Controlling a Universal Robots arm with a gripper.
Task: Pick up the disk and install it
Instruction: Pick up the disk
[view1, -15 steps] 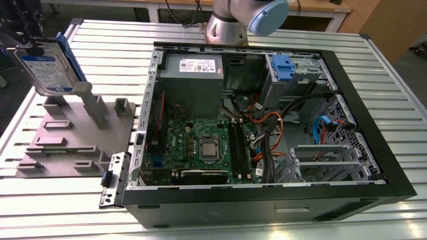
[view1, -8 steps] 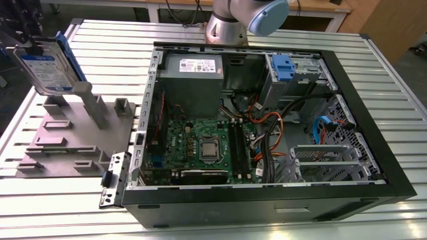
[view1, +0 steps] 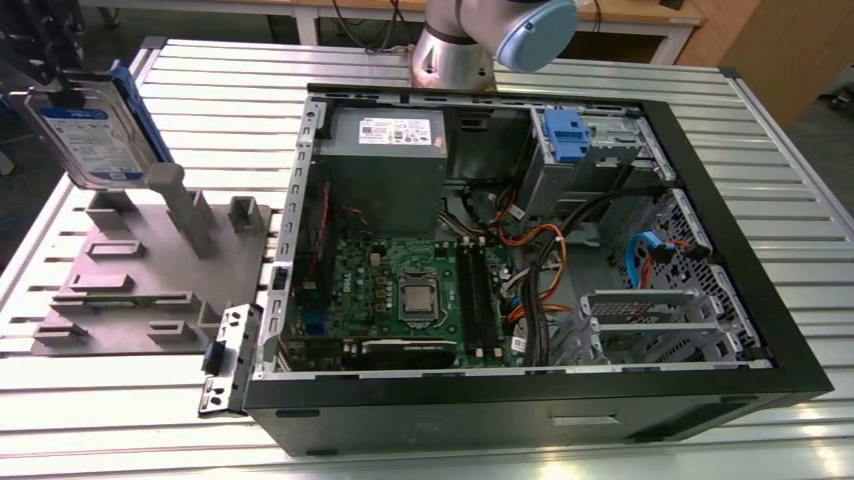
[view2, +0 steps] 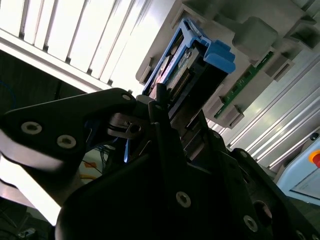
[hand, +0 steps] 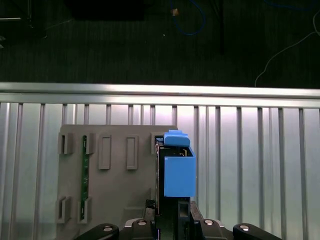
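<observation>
Where the disk (view1: 87, 125) stands tilted above the grey fixture plate (view1: 134, 275), at the exterior view's left of the open computer case (view1: 797, 350), we see the gripper (view2: 172, 107) pinching its end between both fingers.

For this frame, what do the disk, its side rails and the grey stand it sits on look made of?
The disk: likely metal, silver casing with a dull sheen, under a paper-like white-and-blue label. Side rails: probably moulded plastic, uniform matte blue. Grey stand: unclear, possibly plastic or printed; flat matte grey, no shine.
</observation>
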